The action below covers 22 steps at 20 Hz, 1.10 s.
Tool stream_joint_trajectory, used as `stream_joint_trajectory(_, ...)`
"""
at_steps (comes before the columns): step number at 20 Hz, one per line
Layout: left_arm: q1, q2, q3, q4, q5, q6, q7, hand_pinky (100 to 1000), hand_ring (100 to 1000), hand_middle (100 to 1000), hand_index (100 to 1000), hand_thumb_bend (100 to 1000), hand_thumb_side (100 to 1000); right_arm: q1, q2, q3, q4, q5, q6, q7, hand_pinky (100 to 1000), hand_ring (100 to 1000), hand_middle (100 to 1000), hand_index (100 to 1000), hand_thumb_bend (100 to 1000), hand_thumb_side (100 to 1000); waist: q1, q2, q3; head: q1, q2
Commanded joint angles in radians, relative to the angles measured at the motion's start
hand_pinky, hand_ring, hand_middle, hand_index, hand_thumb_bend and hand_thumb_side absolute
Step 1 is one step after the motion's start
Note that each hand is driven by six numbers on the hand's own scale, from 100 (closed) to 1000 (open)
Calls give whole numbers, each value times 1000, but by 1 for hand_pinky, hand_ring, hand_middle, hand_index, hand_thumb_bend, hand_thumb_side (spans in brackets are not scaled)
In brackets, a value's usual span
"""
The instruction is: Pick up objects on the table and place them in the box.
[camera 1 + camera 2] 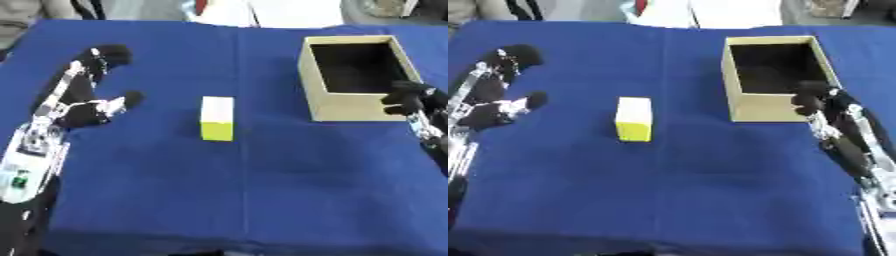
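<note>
A white and yellow block (217, 118) lies on the blue tablecloth (262, 180) near the middle. To its right stands an open cardboard box (353, 76), dark inside with nothing visible in it. My left hand (80, 95) hovers at the left, fingers curved and thumb spread toward the block, well apart from it and holding nothing. My right hand (820, 102) sits at the box's near right corner with curled fingers; nothing shows in it.
The blue cloth covers the whole table, with its front edge (219, 247) at the bottom. White sheets lie beyond the far edge. Open cloth stretches in front of the block and the box.
</note>
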Motion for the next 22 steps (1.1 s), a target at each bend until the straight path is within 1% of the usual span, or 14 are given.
stream_joint_trajectory(1,-5,24,5,-20,2,-1,-4,1000,834,768,839,629,302,-8,-15,-6,-11,-3,-2,0,724,749,646,819,100,655,0,-14,1,3,5)
stream_joint_trajectory(11,-4,24,5,-20,2,0,-3,1000,813,768,839,620,313,-8,-15,-7,-11,-3,-2,0,724,749,645,818,100,656,-2,-14,2,4,5)
stream_joint_trajectory(15,-10,37,-1,-21,-8,-2,-2,1000,813,768,838,621,306,-7,-15,-7,-10,-3,-2,0,724,749,645,818,100,656,-1,-15,1,5,5)
stream_joint_trajectory(19,-34,95,-31,-31,-47,-23,-8,1000,813,767,836,619,304,-8,-16,-4,-9,-2,-3,2,724,749,645,818,100,657,1,-17,-2,7,5)
stream_joint_trajectory(22,-60,159,-74,-30,-90,-42,-23,997,815,768,837,623,313,-8,-16,-2,-9,-2,-3,4,724,749,645,818,100,656,3,-18,-6,10,5)
